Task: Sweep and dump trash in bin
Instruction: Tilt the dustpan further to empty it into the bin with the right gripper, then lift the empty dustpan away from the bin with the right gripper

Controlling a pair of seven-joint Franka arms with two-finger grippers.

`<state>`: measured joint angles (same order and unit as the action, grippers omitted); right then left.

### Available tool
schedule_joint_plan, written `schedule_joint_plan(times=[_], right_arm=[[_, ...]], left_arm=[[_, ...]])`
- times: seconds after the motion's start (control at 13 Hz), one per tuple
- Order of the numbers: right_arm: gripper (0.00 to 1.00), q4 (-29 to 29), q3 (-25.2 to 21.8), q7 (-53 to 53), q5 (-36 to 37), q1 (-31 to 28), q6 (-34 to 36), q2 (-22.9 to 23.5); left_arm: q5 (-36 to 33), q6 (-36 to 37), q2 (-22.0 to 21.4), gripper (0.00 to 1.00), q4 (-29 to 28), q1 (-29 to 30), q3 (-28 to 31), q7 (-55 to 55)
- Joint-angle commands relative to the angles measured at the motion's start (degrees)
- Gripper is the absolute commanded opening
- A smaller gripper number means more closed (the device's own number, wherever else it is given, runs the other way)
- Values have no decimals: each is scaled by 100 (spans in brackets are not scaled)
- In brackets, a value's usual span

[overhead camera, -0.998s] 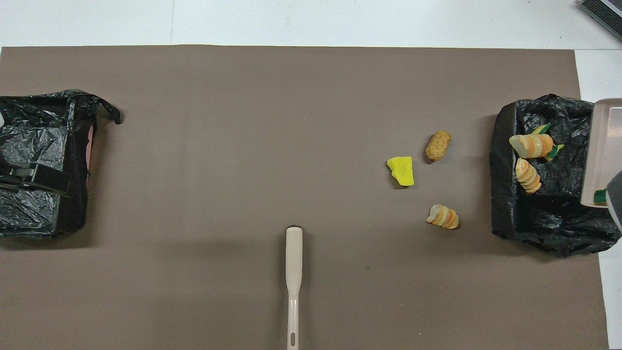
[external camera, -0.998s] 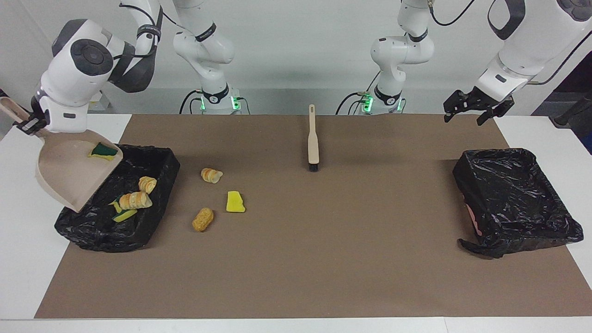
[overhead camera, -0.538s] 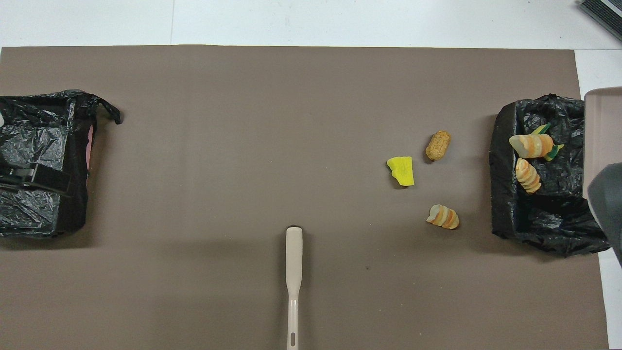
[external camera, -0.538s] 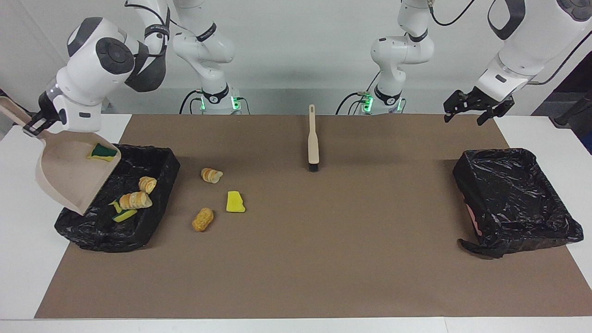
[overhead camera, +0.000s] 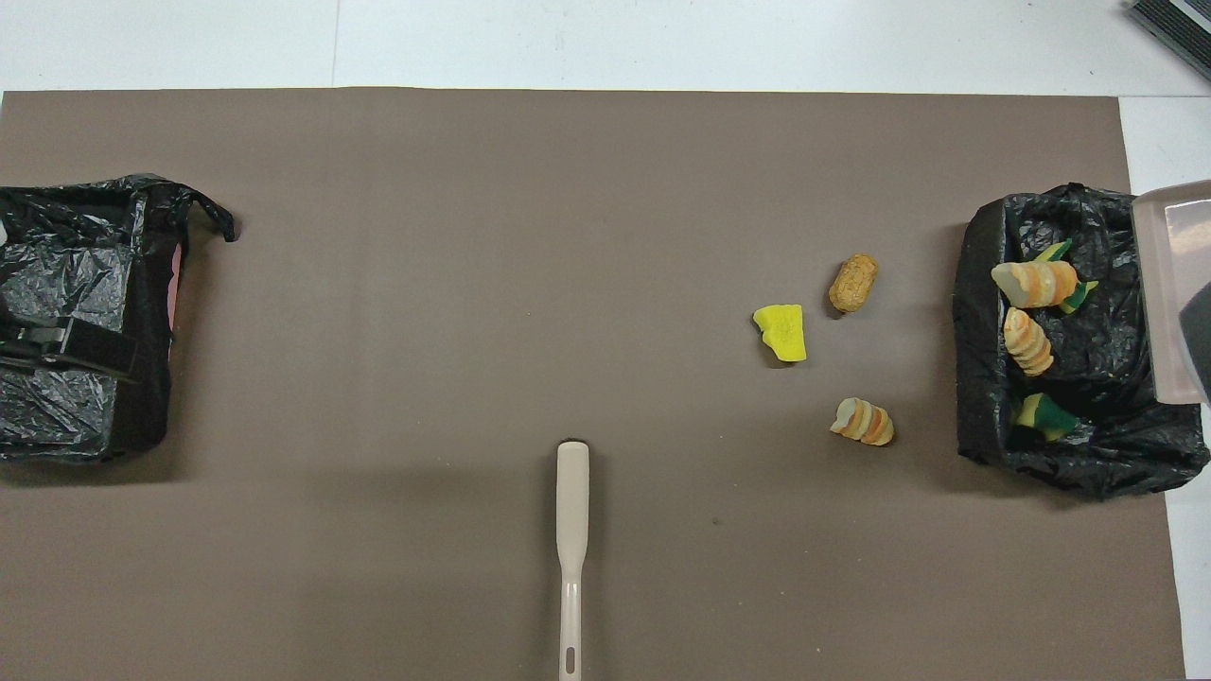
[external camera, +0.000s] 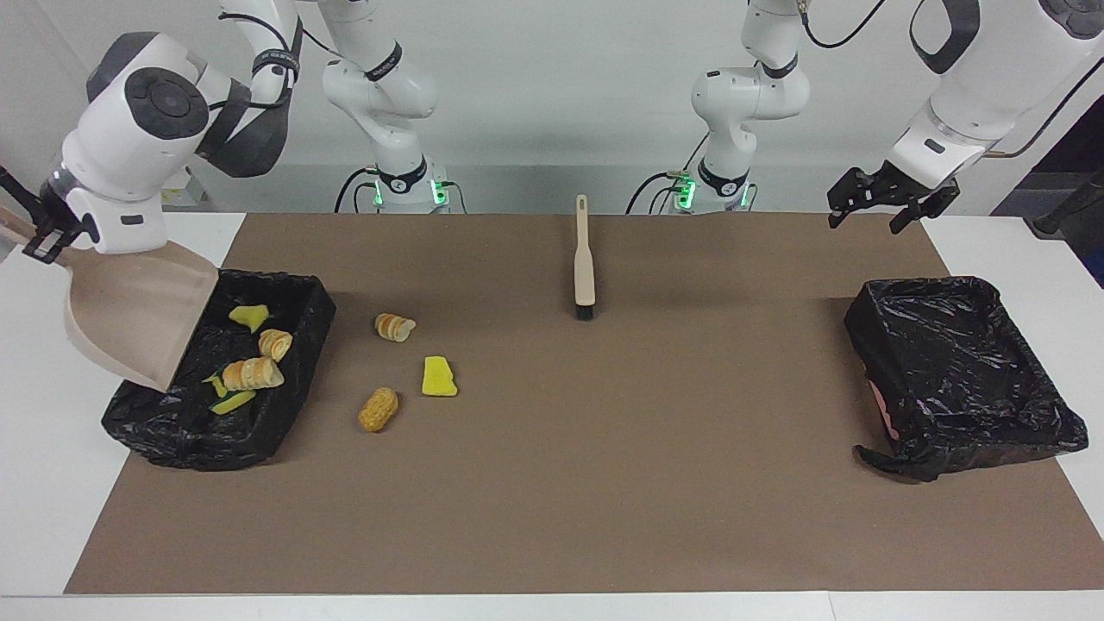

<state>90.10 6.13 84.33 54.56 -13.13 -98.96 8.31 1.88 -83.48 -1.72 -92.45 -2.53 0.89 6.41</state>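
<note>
Green-backed sponge [external camera: 248, 316] has left the dustpan [external camera: 129, 319] since half a second ago; we now see it in the bin [external camera: 220, 431] at the table's right-arm end, with two pastries [external camera: 254, 373] and sponge slivers. Three scraps [external camera: 438, 378] lie on the mat [external camera: 604, 483] beside that bin. Right gripper [external camera: 39, 237] stays clamped on the tilted dustpan's handle. Left gripper [external camera: 888, 200] waits, fingers spread, over the mat's corner near the other bin [external camera: 957, 371]. Brush [external camera: 584, 259] lies released at the mat's robot-side edge.

Brown-matted table [external camera: 552, 517]: brush [external camera: 584, 259], two bins [external camera: 966, 371], three scraps [external camera: 438, 377].
</note>
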Motion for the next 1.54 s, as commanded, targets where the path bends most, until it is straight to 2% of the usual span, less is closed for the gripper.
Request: schedule_joint_plan(times=[0.0, 0.23, 0.38, 0.61, 1.0, 1.46], right_arm=[[0, -203, 46, 5, -164, -5, 157, 56], [0, -256, 90, -468, -401, -5, 175, 39], [0, -326, 99, -846, -1076, 12, 201, 30], [0, -344, 169, -1794, -1604, 47, 201, 39], [0, -379, 187, -3604, -2440, 679, 210, 47], [0, -476, 213, -6539, -3478, 1452, 158, 179]], left_arm=[[-74, 43, -4, 100, 78, 60, -37, 44], [-74, 43, 5, 100, 78, 60, -37, 44], [-74, 43, -4, 100, 78, 60, -37, 36], [-74, 43, 5, 100, 78, 60, -37, 44], [-74, 43, 5, 100, 78, 60, -37, 44], [-74, 43, 5, 100, 78, 60, -37, 44]])
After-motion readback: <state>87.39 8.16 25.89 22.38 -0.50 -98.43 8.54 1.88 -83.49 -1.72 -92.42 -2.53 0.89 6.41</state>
